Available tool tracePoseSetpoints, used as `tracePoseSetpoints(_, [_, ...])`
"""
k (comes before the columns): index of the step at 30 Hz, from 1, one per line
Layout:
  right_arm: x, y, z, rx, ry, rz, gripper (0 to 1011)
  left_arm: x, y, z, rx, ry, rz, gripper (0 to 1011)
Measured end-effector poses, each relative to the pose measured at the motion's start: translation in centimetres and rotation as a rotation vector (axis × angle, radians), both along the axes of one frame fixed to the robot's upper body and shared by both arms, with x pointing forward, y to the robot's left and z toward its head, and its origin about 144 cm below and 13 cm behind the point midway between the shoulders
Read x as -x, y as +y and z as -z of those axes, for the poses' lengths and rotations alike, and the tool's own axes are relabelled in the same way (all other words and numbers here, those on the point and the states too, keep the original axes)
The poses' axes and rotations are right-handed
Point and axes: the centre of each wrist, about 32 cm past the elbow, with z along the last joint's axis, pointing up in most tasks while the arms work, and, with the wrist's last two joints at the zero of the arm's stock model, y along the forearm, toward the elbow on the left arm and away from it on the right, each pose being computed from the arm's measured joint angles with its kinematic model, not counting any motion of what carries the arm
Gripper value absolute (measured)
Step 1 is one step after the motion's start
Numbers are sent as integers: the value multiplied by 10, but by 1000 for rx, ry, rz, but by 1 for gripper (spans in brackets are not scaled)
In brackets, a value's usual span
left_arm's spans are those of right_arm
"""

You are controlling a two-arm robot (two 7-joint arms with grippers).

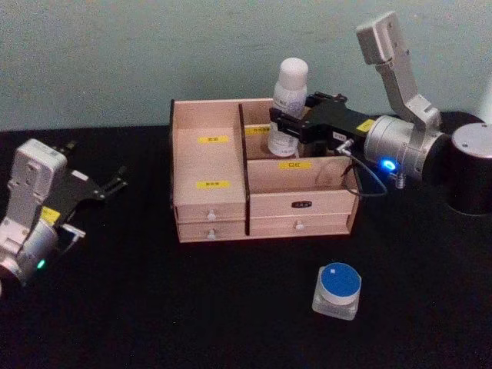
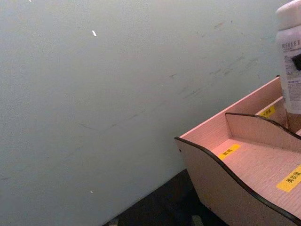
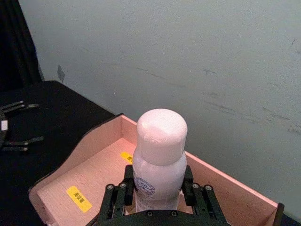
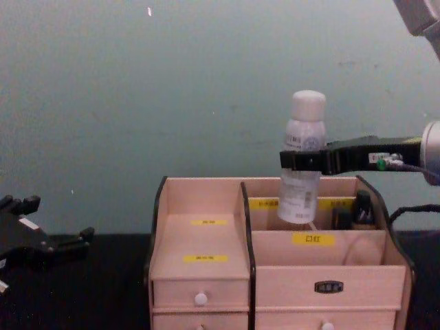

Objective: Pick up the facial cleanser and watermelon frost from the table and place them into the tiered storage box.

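**Bottle clamped over box**

Behind all, pale wall. Below, black table. On it, stepped box with yellow labels and drawers. Over its rear right compartment, right gripper clenched on upright white bottle, base below the rim. Far left, left gripper spread wide above the table. On the table before the box, blue-lidded jar, untouched.

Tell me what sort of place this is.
Probably a robot test bench, not a home: a black table against a bare wall, one tiered storage box, and the right gripper holding a white bottle.
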Motion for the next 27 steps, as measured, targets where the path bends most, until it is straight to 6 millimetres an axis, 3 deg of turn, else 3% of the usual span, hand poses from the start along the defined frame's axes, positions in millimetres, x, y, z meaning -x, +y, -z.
tracePoseSetpoints(27, [-22, 12, 17, -4, 19, 0, 597, 0, 0, 0, 0, 0, 0, 1001])
